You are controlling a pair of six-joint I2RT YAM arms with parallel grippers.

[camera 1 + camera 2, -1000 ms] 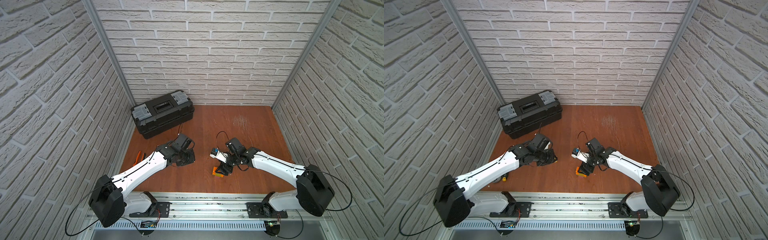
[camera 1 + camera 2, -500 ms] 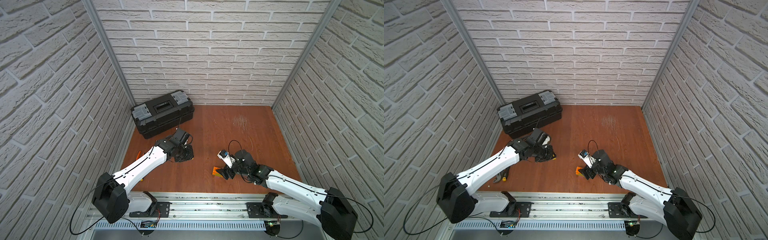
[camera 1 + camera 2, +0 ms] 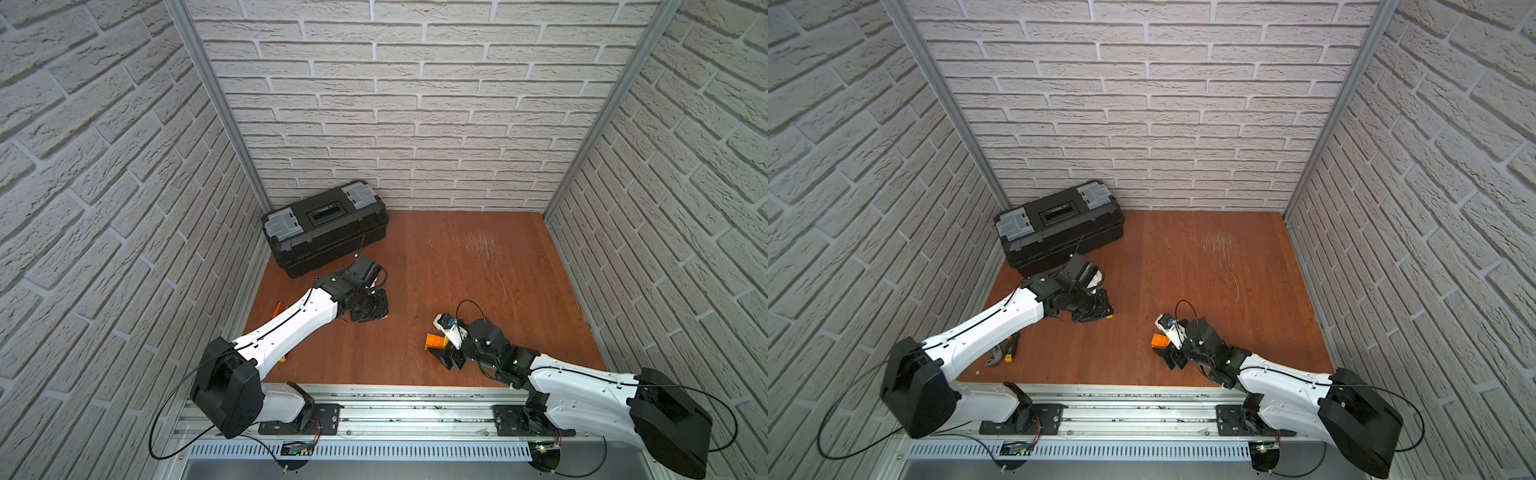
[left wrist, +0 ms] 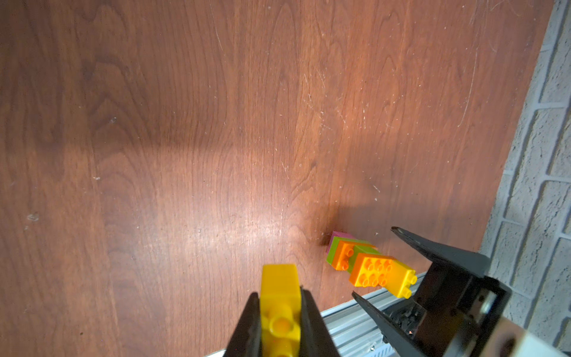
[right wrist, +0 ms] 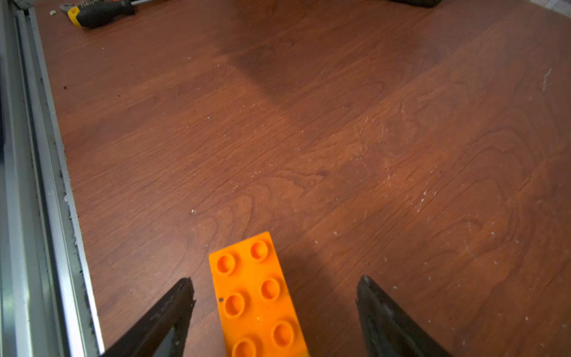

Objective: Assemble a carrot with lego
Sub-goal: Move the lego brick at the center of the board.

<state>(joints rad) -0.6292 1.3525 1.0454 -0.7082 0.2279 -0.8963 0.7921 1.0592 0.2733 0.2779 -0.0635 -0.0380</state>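
While the left pincer (image 4: 279,294) clamps a yellow brick (image 4: 279,282), right pincer (image 5: 275,280) spread apart, either side of the carrot (image 4: 367,262), on the counter (image 4: 185,123).

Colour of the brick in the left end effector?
Yellow; small studded plastic brick, clearest in the left wrist view.

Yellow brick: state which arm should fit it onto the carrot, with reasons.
Left: the left pincer is shut on the yellow brick; the right pincer stands open around the carrot, holding nothing.

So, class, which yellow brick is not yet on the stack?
The yellow brick pinched in the left gripper; the second yellow brick sits on the carrot.
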